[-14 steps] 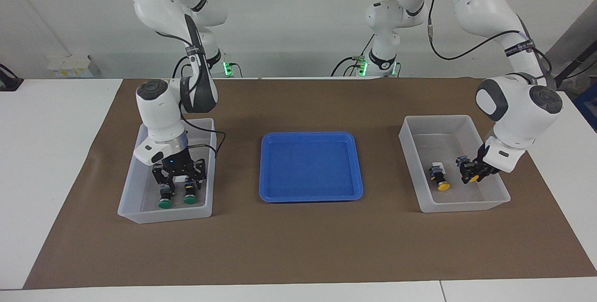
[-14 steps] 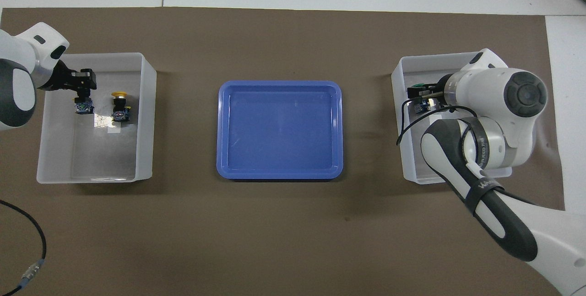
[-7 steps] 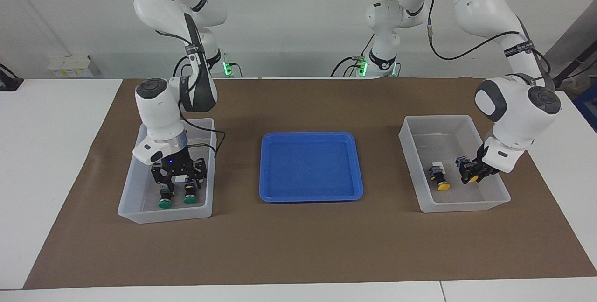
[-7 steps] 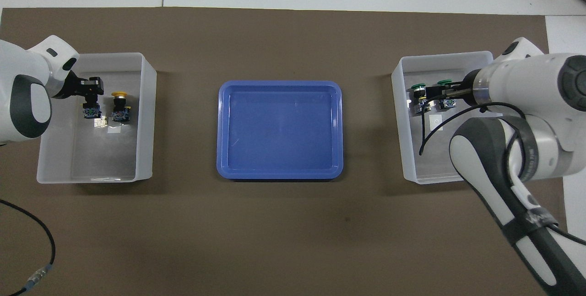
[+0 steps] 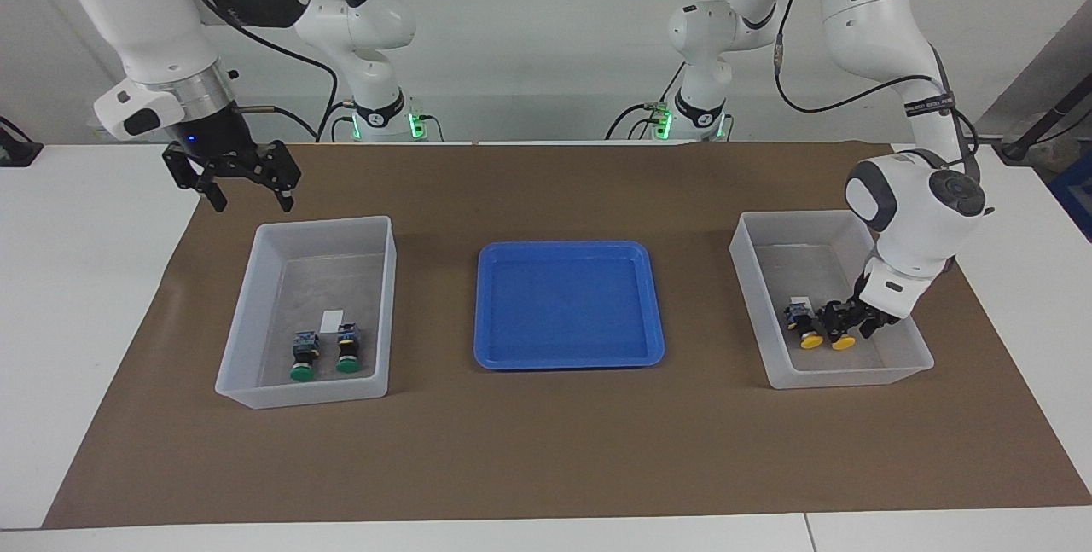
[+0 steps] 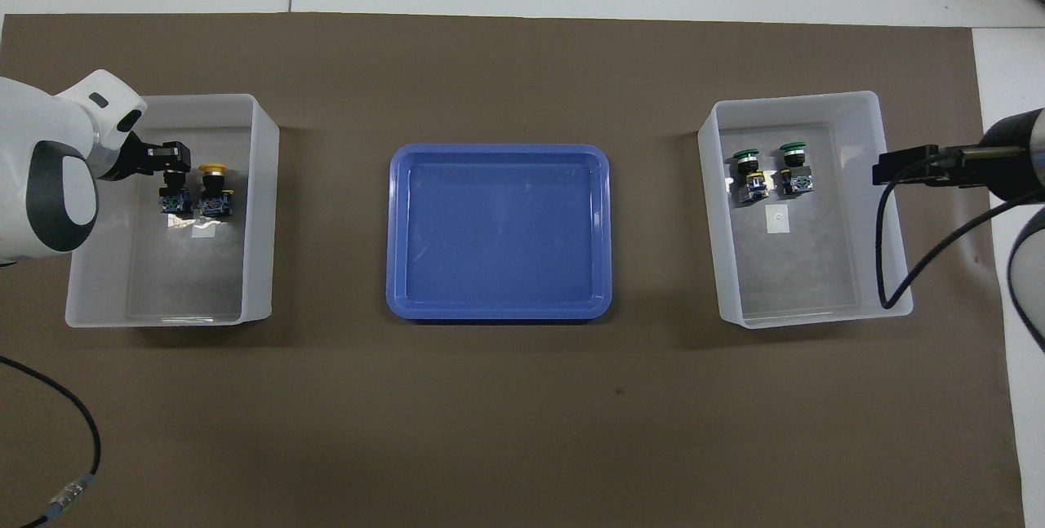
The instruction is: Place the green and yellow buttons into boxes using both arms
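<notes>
Two green-capped push-button switches with black blocky bodies lie side by side in the translucent whitish plastic bin at the right arm's end of the table, in the lower part of the facing view. Their caps point away from the robots. They sit next to the bin's small white label, so this bin looks finished.

That would explain why the right gripper hangs high in the upper part of that view, over the brown paper mat just off the bin's corner. Its jaws are spread wide and hold nothing.

The left gripper is down inside the matching translucent bin at the left arm's end, right at the second of two yellow-capped switches. The first lies just beside it, cap the same way. In the overhead view the gripper body covers the second switch's cap, and only its blue-marked base shows beside its neighbour. I cannot tell whether the gripper grips this switch or has let it go. The switch appears to rest on the bin floor, so I judge this to be the set-down of the last button.

The shallow blue plastic tray in mid-frame holds nothing.

Each switch is small, with a round mushroom cap wider than its neck. It lies stably on its flat body.
</notes>
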